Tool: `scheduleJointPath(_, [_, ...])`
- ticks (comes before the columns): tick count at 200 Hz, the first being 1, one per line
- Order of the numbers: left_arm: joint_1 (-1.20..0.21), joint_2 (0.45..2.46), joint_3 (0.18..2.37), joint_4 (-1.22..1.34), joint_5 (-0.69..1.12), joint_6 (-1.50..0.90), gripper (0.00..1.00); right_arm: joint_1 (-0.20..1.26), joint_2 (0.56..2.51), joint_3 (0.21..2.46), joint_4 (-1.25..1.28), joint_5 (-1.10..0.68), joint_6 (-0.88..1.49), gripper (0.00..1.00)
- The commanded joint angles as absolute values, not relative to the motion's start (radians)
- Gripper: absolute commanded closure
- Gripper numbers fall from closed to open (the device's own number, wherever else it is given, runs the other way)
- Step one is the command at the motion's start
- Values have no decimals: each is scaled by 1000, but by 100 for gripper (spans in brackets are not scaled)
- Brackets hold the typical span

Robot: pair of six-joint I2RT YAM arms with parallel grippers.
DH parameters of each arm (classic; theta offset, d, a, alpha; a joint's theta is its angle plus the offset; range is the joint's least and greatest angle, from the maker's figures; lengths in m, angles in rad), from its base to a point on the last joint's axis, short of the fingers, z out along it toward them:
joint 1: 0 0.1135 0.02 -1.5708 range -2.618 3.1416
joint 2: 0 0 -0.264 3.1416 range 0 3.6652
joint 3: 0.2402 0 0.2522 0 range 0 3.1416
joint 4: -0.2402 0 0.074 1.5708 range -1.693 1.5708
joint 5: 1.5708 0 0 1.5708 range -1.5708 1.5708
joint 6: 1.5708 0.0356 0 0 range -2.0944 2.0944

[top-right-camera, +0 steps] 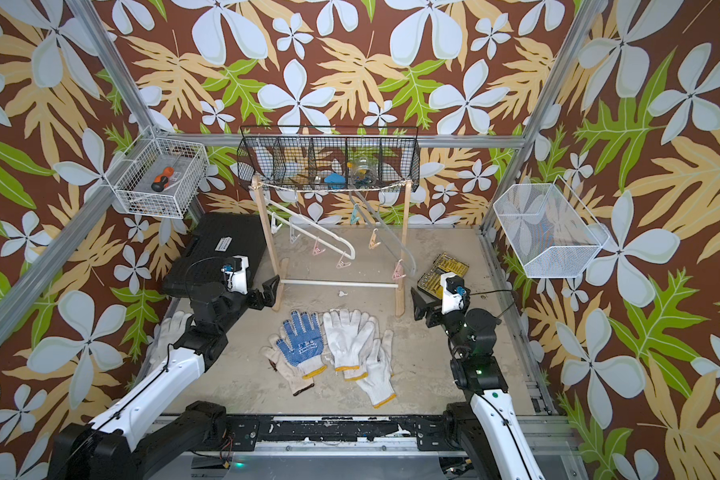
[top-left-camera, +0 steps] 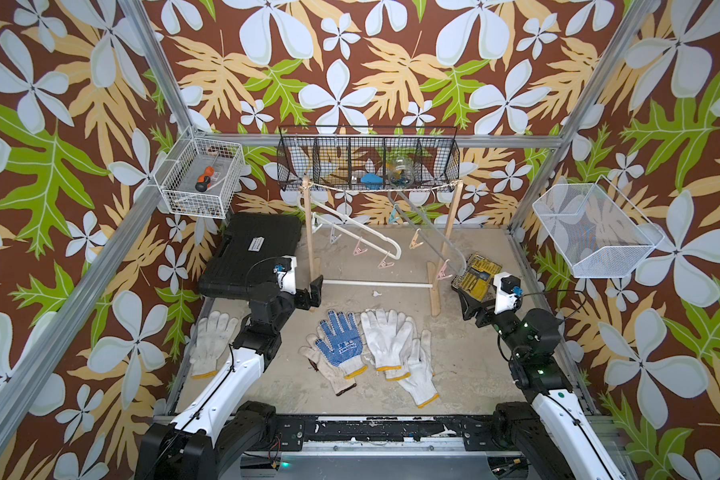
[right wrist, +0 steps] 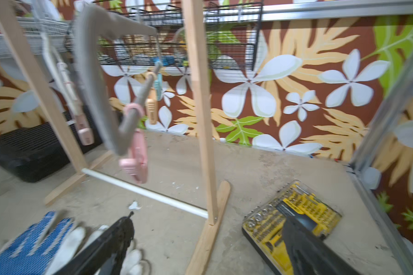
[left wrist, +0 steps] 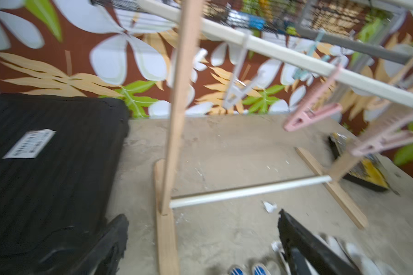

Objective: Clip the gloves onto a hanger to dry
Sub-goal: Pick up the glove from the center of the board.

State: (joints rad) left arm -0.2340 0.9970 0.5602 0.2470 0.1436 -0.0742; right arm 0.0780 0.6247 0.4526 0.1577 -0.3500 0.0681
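My left gripper (top-left-camera: 313, 293) and right gripper (top-left-camera: 466, 307) both stand with their black jaws wide apart, gripping nothing. The gloves (top-left-camera: 385, 349) are soft white knit, flat and limp, most with yellow-trimmed cuffs. They lie overlapping in a heap on the rough grey bench (top-left-camera: 466, 374), midway between its side edges and nearer its front edge. One blue-dotted glove (top-left-camera: 338, 337) lies dotted side up on the heap. Their long axes run roughly front to back, fingers toward the back edge and cuffs toward the front. A further pair (top-left-camera: 211, 345) lies by the left edge, partly under my left arm (top-left-camera: 242, 370). The white hanger (top-left-camera: 396, 248) and grey hanger (right wrist: 91, 78), strung with pastel plastic pegs (top-left-camera: 385, 262), hang slanted on the wooden rack (top-left-camera: 308, 232). Both arms reach in from the front corners, elbows bent, tools aimed inward toward the rack's feet.
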Motion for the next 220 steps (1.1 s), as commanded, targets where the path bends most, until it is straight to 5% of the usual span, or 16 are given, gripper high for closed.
scheduleJointPath(1, [-281,978,605,-67,270,20,0,141,625,529,-79,-515,22,0])
scheduleJointPath(51, [-377,928,665,-323,349,200,1,246,621,639,-179,-672,31,0])
scheduleJointPath(88, [-510,973,685,-423,316,346,4,419,654,690,-248,-616,-50,0])
scheduleJointPath(137, [-717,1068,637,-460,137,525,10,551,689,674,-277,-529,-152,0])
scheduleJointPath(220, [-782,1208,577,-364,-57,566,26,603,725,613,-222,-517,-183,0])
